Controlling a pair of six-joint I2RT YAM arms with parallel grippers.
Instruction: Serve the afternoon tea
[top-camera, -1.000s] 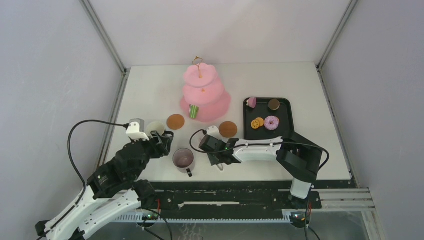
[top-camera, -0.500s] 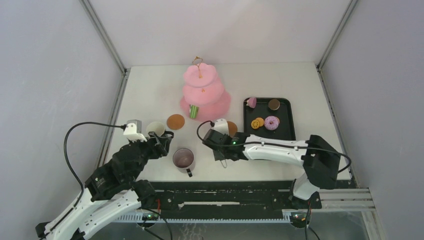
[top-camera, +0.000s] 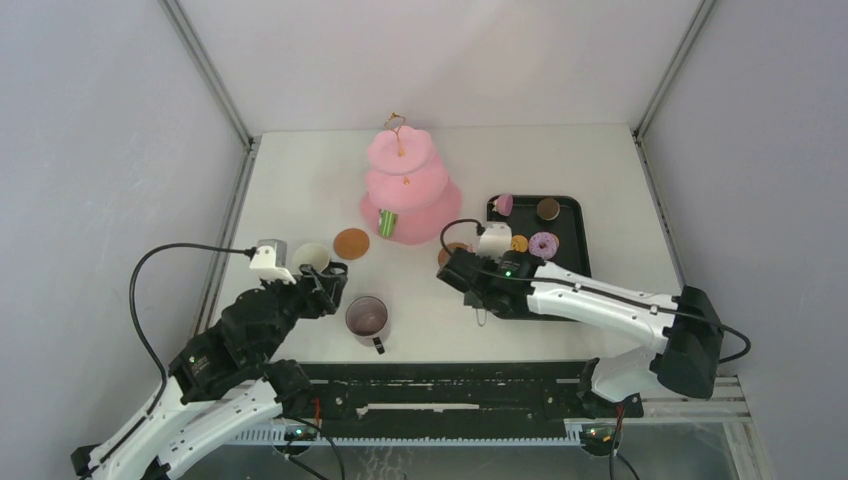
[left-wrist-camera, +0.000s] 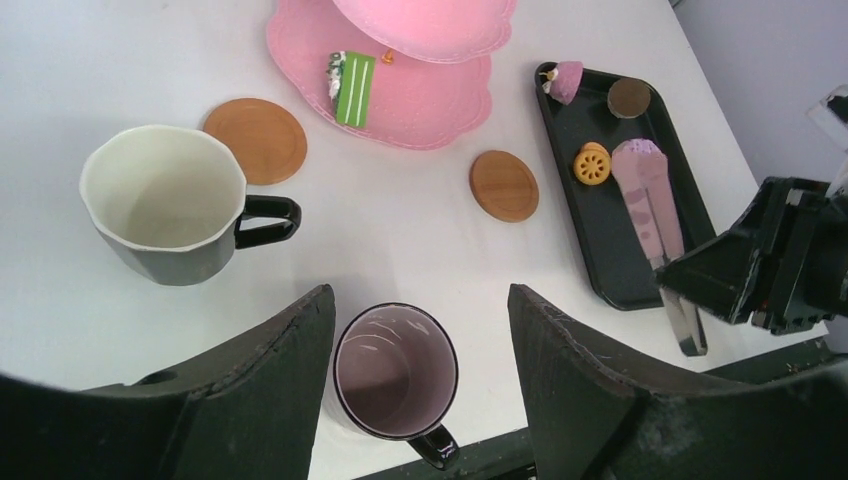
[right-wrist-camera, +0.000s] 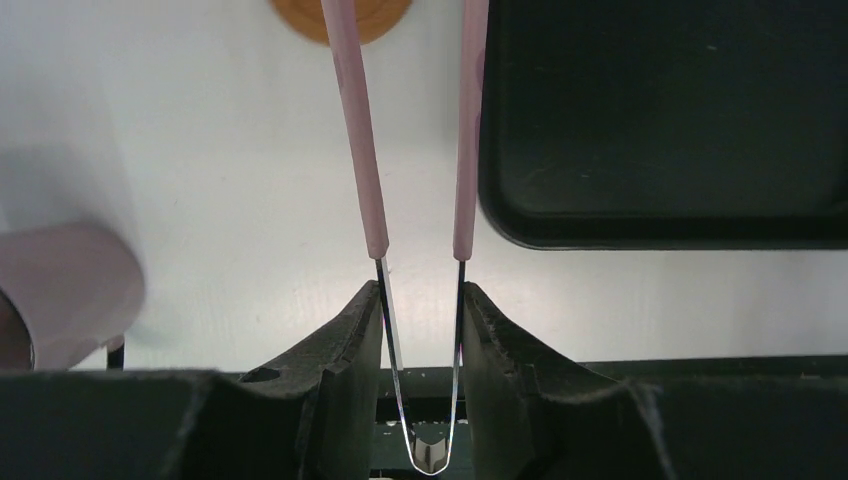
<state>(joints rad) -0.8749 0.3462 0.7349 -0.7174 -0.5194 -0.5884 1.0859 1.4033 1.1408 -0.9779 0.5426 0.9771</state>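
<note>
Here we have the right gripper clenched on the tongs, pinching them low by the metal bend, so the two pink arms stand apart and reach ahead. In the right wrist view one arm runs over the white table toward a coaster, the other just beside the edge of the black tray, not over it. We judge the step in hand is fetching a pastry, say the donut, for the pink cake stand at the middle of the table, a green slice on its bottom tier. To do it well, we swing both arms over the tray, set one either side of a single pastry, and lower until the tips are just off the tray floor before squeezing. Gently, though: held this close to the bend, the tongs likely close little at the tips, and a round toy could pop out. Then lift straight up clear of the rim and approach a free tier from the side, not under the scalloped edge above. The left gripper hangs released, jaws wide, near the purple-lined mug, best held clear of the carry path.
</note>
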